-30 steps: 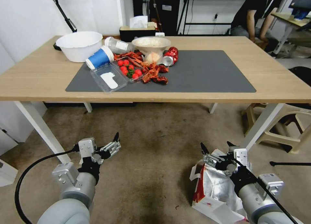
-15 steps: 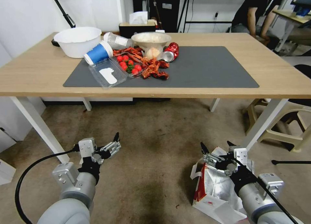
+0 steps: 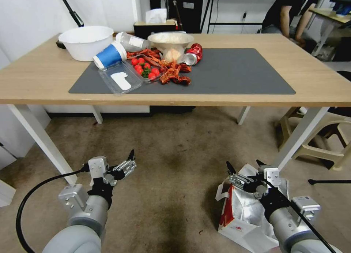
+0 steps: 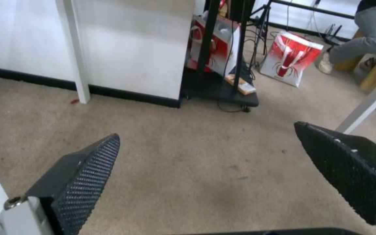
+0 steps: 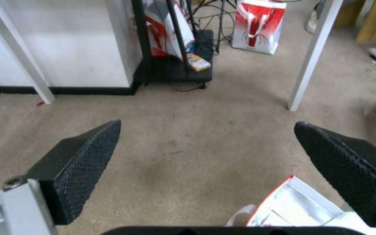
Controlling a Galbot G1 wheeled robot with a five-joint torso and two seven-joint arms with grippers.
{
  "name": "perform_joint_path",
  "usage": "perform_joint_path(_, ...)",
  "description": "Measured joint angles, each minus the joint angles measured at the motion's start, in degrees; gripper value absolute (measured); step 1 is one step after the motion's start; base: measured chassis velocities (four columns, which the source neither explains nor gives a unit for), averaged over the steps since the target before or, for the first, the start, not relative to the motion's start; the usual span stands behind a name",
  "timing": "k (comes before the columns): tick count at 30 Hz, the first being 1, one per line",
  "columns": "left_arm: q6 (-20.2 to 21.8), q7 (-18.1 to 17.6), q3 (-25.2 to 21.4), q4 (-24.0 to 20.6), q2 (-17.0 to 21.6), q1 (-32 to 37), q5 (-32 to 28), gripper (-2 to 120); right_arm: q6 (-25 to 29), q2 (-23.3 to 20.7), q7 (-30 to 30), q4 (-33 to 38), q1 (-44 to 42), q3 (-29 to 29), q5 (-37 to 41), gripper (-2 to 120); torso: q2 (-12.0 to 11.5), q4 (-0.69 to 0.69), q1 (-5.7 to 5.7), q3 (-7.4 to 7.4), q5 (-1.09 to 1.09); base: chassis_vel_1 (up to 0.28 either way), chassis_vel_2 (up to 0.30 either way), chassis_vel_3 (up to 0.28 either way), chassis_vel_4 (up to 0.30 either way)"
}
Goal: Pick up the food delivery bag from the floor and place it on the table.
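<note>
The large boxy white paper food delivery bag with red side panels and silver foil lining point(image 3: 244, 212) sits on the dull brown-grey stained floor point(image 3: 172, 165), directly under the right gripper point(image 3: 244, 167), whose jaws are spread wide and hold nothing; in the right wrist view the bag's open mouth point(image 5: 297, 204) lies just below and slightly toward one black textured fingertip point(image 5: 336, 153), neither pad touching it. The left gripper point(image 3: 130, 160) hangs well apart from the bag over bare floor, its jaws also wide open and empty. Ahead stands the wide light-wood surface with white legs point(image 3: 318, 81), carrying a big dark grey mat point(image 3: 234, 71). On its left half crowd a white round bowl point(image 3: 86, 42), a tipped blue paper cup point(image 3: 108, 55), a clear plastic tray point(image 3: 120, 79), red cherry tomatoes point(image 3: 145, 68), red crayfish shells point(image 3: 172, 75) and a crushed red can point(image 3: 193, 55). One white leg point(image 3: 298, 136) stands close behind the bag. The bag tilts, its foil interior creased, a white handle point(image 3: 220, 194) drooping at its left, a small round red logo point(image 3: 236, 230) low on its front.
</note>
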Motion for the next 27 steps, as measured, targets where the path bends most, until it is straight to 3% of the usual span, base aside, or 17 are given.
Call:
perform_joint_path(16,0.0,0.0,0.2,0.0,-0.2,-0.1,0.0,100,0.1,0.2,0.0,0.0,-0.1,0.0,-0.1,100,-1.9,0.0,-0.63,-1.27,0.0,0.0,0.0,0.0,0.0)
perform_joint_path(27,-0.1,0.0,0.4,0.2,-0.3,-0.5,0.0,100,0.1,0.0,0.0,0.0,-0.1,0.0,-0.1,100,-5.0,0.0,-1.54,-3.49,0.0,0.0,0.0,0.0,0.0)
